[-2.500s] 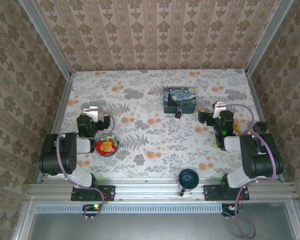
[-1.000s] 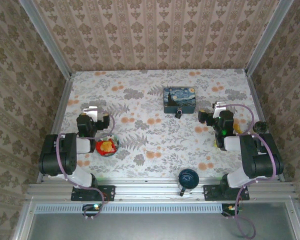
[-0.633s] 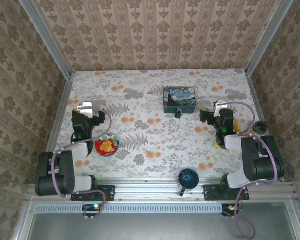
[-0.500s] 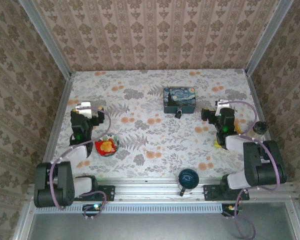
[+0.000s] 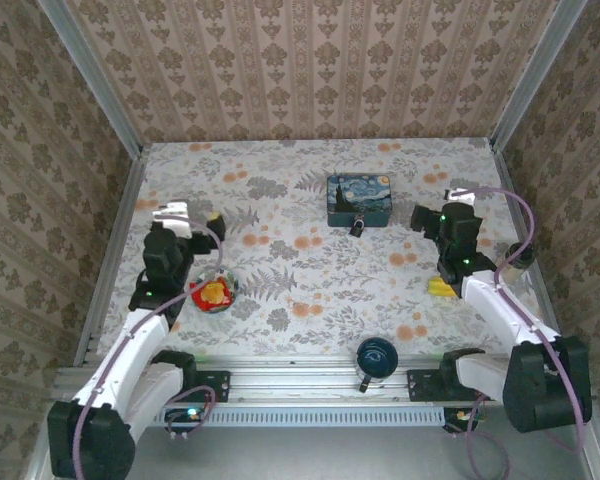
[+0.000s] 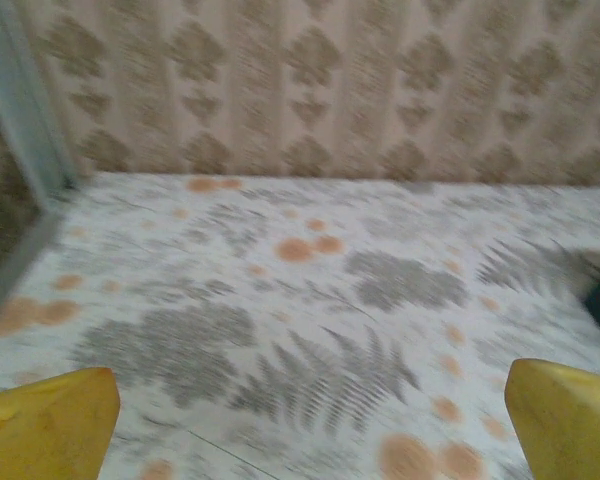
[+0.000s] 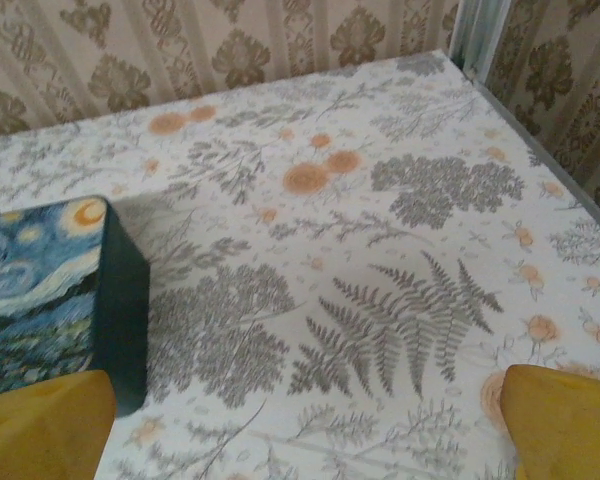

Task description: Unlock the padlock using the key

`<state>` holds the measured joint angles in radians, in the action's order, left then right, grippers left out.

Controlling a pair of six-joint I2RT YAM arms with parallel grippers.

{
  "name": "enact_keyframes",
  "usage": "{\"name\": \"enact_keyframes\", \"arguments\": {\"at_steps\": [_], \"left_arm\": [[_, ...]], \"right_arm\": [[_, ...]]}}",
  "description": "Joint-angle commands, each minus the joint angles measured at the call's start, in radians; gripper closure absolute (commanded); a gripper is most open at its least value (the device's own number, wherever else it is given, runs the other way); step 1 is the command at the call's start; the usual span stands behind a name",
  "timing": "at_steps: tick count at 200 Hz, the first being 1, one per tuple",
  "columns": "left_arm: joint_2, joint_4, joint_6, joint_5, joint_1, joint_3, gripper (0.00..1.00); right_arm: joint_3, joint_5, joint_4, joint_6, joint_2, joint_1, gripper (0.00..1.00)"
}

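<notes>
The right fingers (image 7: 565,420) are held wide apart and empty near the right of the tin box (image 5: 359,198); the left fingers (image 6: 50,425), equally wide and empty, are kept well apart on its left. The padlock (image 5: 357,228) is found against the tin box's near side, closer to the right fingers, its long axis seemingly pointing off that side. Compared with earlier frames, both arms are stretched farther out, while padlock and tin box are unmoved.

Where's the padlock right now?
In the top view, the padlock lies a little right of the table's centre, at the near side of the blue tin, roughly level with the two grippers.
</notes>
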<state>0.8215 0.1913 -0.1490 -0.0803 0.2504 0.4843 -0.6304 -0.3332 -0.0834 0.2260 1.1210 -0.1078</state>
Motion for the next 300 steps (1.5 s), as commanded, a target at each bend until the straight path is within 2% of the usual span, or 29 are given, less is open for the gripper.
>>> {"name": "enact_keyframes", "arguments": {"at_steps": [1,31,59,78,107,152,201,232,246,264,300], "left_arm": [[-0.011,-0.176,-0.062,-0.017,0.128,0.033,0.0],[0.052,-0.402,-0.096,-0.041,0.343,0.097,0.0],[0.133,-0.563,-0.029,-0.015,0.518,0.161,0.0],[0.214,-0.627,0.032,0.009,0.609,0.192,0.01],[0.378,-0.693,0.052,0.03,0.681,0.262,0.09],[0.591,-0.789,0.078,-0.017,0.736,0.393,0.19],[0.758,-0.82,0.12,-0.022,0.803,0.473,0.21],[0.827,-0.818,0.113,-0.067,0.806,0.507,0.25],[0.846,-0.807,0.098,-0.116,0.806,0.515,0.33],[0.87,-0.783,0.092,-0.153,0.805,0.522,0.36],[0.914,-0.728,0.102,-0.147,0.803,0.538,0.44]], "right_arm": [[-0.064,-0.12,0.225,0.063,-0.028,-0.089,0.0],[-0.127,-0.188,0.358,0.132,-0.016,-0.176,0.0],[-0.175,-0.181,0.415,0.179,0.008,-0.192,0.0],[-0.206,-0.171,0.436,0.198,0.034,-0.193,0.0],[-0.253,-0.164,0.464,0.22,0.07,-0.196,0.0],[-0.269,-0.199,0.502,0.236,0.059,-0.199,0.0],[-0.253,-0.215,0.499,0.235,0.016,-0.199,0.0],[-0.259,-0.215,0.502,0.23,0.008,-0.198,0.0],[-0.262,-0.214,0.503,0.226,0.007,-0.198,0.0],[-0.265,-0.213,0.502,0.223,0.005,-0.199,0.0],[-0.27,-0.212,0.496,0.218,0.007,-0.198,0.0]]}}
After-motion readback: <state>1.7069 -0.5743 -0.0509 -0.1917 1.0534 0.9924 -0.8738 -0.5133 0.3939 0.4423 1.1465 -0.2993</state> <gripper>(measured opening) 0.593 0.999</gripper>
